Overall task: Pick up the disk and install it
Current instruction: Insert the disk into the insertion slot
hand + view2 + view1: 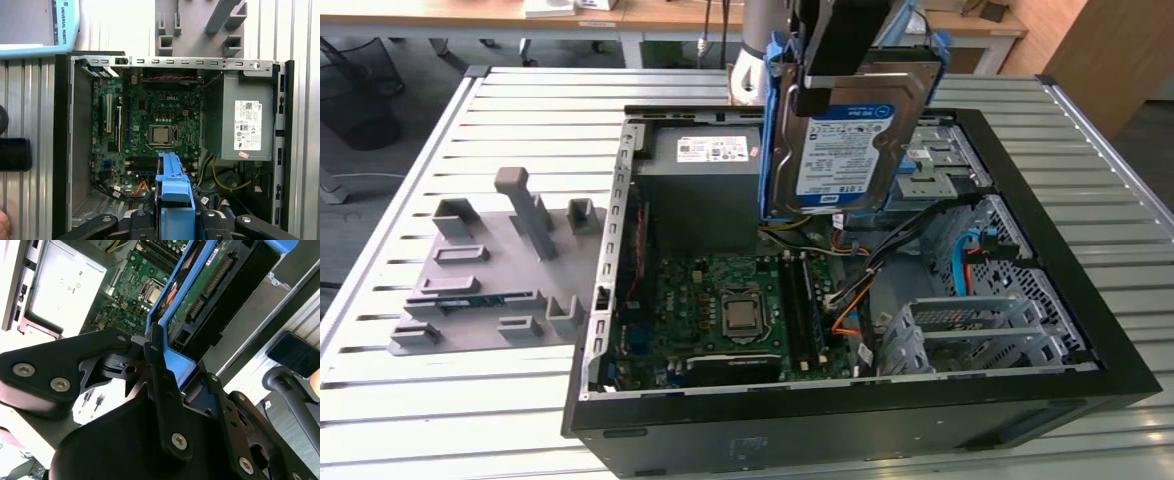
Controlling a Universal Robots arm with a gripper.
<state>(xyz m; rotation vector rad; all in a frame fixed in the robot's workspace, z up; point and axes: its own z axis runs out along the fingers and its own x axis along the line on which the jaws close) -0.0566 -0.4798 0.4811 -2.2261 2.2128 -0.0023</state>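
The disk (pixel 854 140), a silver hard drive with a white-and-blue label in a blue plastic bracket, hangs on edge above the open computer case (pixel 1067 260). It is over the area between the power supply and the drive bays. My gripper (pixel 834 85) is shut on its upper end, clamping the blue bracket. In the second wrist view the black fingers (pixel 155 347) pinch the bracket of the disk (pixel 215 285), whose circuit-board side shows. In the first wrist view the blue bracket (pixel 175 185) sticks out from the gripper (pixel 175 220) over the motherboard.
Inside the case lie the motherboard (pixel 734 310), the grey power supply (pixel 700 165) and a metal drive cage (pixel 974 330). A grey 3D-printed fixture (pixel 494 270) sits on the slatted table at the exterior view's left. Part of a hand (pixel 3 225) shows beside the case.
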